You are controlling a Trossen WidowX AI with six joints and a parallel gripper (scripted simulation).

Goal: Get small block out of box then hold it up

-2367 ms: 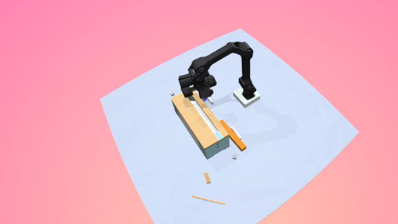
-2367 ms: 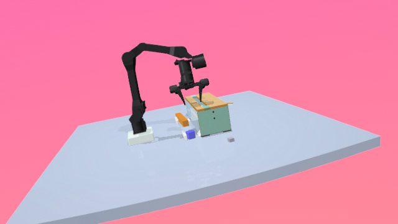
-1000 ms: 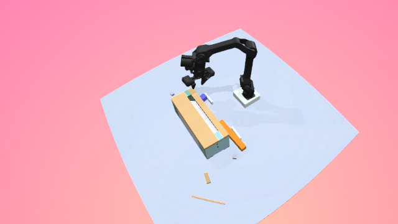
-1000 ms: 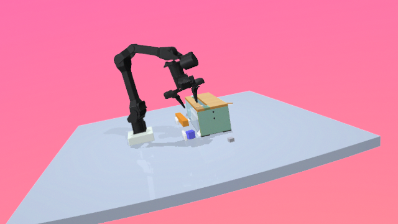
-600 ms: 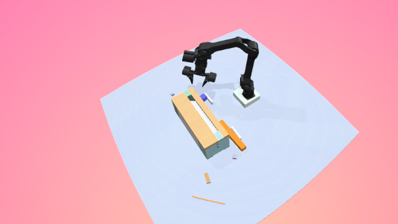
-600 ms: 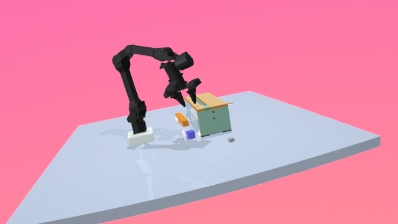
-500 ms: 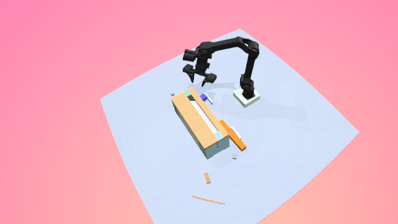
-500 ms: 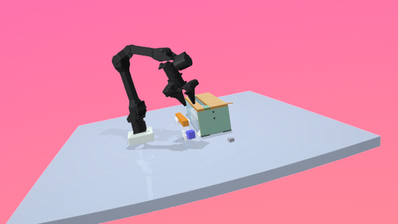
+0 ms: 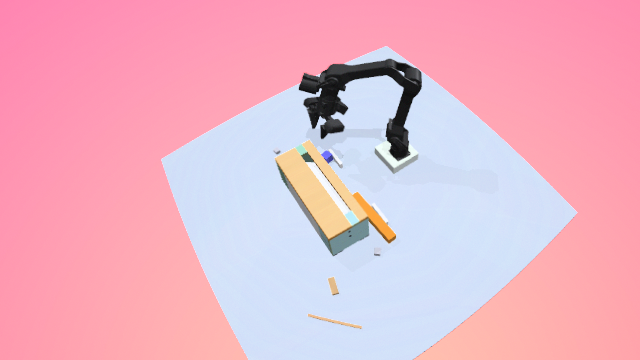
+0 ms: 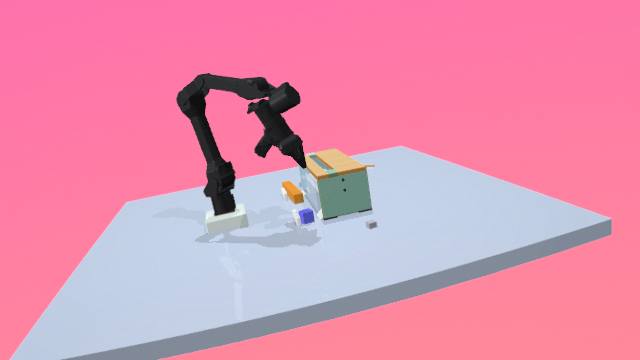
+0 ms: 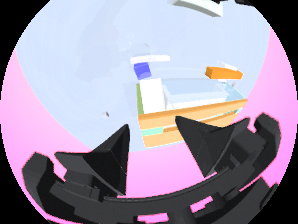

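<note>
A small blue block (image 9: 327, 156) (image 10: 306, 216) (image 11: 142, 71) lies on the table just outside the clear front of the box (image 9: 305, 185) (image 10: 345, 200) (image 11: 155, 120), near the box's green end. A short white bar (image 9: 336, 158) (image 10: 296, 218) (image 11: 155, 58) lies beside the block, on its side away from the box. My gripper (image 9: 318, 131) (image 10: 304, 166) (image 11: 152, 123) is partly open with nothing between its fingers. It hangs in the air near the green end of the box, well above the block. In the wrist view the block is beyond the fingertips.
An orange bar (image 9: 375, 217) (image 10: 293, 192) (image 11: 222, 73) lies along the box's front near the other end, with a white strip behind it. Small grey cubes (image 9: 377, 251) (image 10: 371, 224) (image 11: 105, 114) lie near the box ends. A tan piece (image 9: 333, 286) and thin stick (image 9: 335, 321) lie farther off.
</note>
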